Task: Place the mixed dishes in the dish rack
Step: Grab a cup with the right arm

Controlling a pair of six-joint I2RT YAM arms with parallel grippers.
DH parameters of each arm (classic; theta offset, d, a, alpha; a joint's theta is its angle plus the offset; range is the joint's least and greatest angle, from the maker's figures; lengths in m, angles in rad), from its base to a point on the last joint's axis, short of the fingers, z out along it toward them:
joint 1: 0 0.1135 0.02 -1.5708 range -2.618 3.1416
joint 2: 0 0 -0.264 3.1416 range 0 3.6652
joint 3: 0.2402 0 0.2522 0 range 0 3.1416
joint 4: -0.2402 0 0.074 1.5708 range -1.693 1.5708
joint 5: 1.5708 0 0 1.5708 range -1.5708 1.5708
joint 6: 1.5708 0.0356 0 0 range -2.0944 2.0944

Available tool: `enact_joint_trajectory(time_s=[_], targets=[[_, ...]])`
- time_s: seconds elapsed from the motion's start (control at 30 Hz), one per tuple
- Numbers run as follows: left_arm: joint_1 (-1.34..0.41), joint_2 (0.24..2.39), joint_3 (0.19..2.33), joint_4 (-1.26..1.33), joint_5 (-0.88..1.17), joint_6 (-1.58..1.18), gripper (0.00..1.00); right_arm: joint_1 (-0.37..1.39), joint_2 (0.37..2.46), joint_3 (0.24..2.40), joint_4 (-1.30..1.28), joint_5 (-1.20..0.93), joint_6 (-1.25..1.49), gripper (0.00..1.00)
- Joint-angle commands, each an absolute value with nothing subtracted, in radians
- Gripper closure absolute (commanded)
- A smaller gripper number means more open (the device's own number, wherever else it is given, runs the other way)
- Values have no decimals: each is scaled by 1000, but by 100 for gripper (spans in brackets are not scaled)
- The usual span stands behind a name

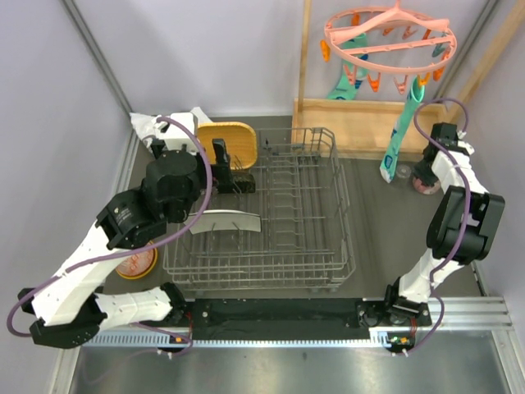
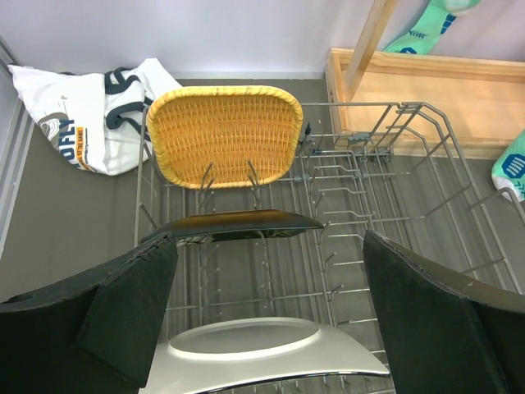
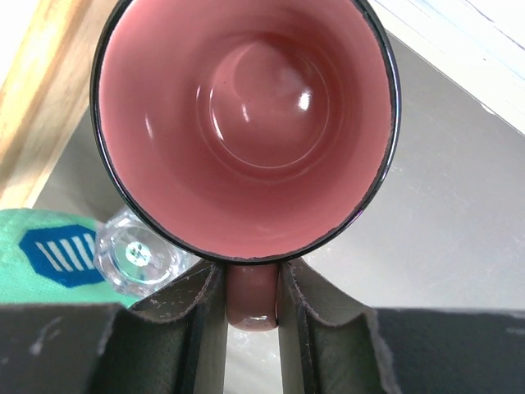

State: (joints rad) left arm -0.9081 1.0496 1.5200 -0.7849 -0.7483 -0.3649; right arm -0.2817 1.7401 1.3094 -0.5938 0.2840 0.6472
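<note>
Dish rack (image 1: 262, 275): thin grey metal wire; yellow plate (image 2: 223, 131): rough, wicker-like weave; black plate (image 2: 238, 222): dark, glossy; pale plate (image 2: 246, 353): smooth, soft sheen; pink cup (image 3: 246, 123): glossy glaze with highlights; small glass (image 3: 135, 256): clear, shiny; counter (image 3: 443, 222): matt grey.

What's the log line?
left gripper: open over dish rack | right gripper: shut on pink cup handle | racked: yellow plate, black plate, pale plate | outside: orange bowl, clear glass
</note>
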Motion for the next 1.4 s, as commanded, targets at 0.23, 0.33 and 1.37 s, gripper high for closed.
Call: enact_joint_trajectory(time_s=[0.23,0.33,1.37], targets=[[-904,1011,1522,-776,-736,-376,1,-279,1516,1311,-666,344,618,100],[-904,1006,1520,-779,-726,-385,1,-279,1477,1357,-704,341,615,100],[-902,1048,1557,-788,-644,-416,1,0,1155,1661,-853,23,502,100]])
